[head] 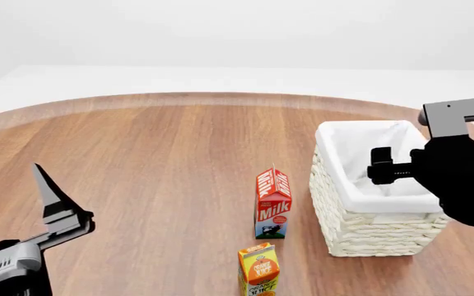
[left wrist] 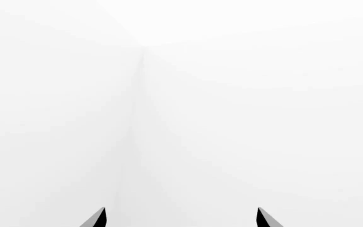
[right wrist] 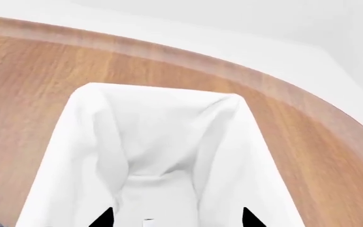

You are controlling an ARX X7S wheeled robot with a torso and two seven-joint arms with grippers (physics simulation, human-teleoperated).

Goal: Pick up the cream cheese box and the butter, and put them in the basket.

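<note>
Cream cheese box and butter are out of view, so with both grippers, the right gripper point(right wrist: 175, 218) over the basket point(head: 336, 203) and the left gripper point(left wrist: 181, 218), parted and empty, the next move is probably finding a box.

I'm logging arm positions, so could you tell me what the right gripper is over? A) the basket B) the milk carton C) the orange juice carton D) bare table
A: the right gripper looks straight down into the basket and its white lining.

A milk carton point(head: 273, 203) stands behind an orange juice carton point(head: 258, 270) on the wooden table point(head: 155, 166).
</note>
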